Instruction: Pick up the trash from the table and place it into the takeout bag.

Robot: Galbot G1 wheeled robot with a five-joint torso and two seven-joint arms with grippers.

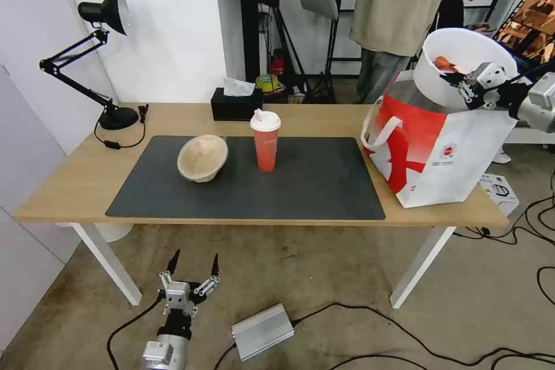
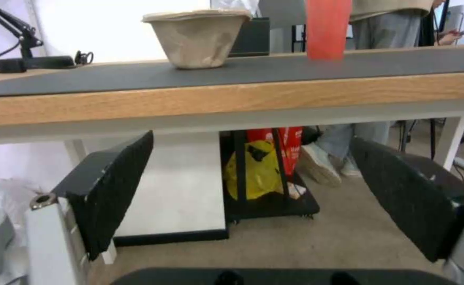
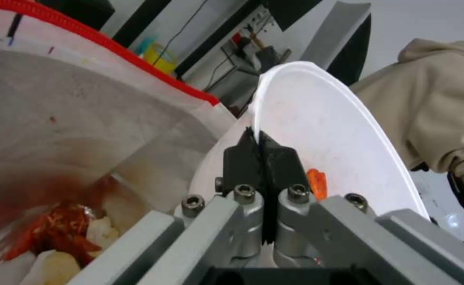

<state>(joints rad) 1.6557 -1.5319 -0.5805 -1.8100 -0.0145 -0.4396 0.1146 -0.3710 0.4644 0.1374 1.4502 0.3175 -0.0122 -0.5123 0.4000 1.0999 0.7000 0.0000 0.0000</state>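
The bench [image 1: 75,185] stood long and pale on white legs, with a dark grey mat [image 1: 312,185] covering most of its top; at its right end sat the takeout bag [image 1: 457,167], red and white, mouth open, its white strap handle [image 1: 378,130] hanging toward the mat. Over the bag's mouth the white bowl [image 1: 439,78] was held tipped on its side, its opening turned toward the head camera, with red scraps inside; the right gripper [image 1: 462,88] reached in from the right edge of the head view, its fingers [image 3: 282,158] clenched on the bowl's rim; the right wrist view showed the bag's silvery lining [image 3: 68,114] just beside the bowl, with red and pale scraps at the bottom. On the mat, well apart from the bag, the beige bowl [image 1: 202,157] sat upright, and the red cup [image 1: 265,140] stood upright near it, white lid on. At the far edge of the bench sat a black tissue box [image 1: 236,105], and a black lamp [image 1: 101,58] stood at the far left corner. The left gripper [image 1: 193,272] hung low before the bench, above the floor, its fingers [image 2: 110,186] spread and released.
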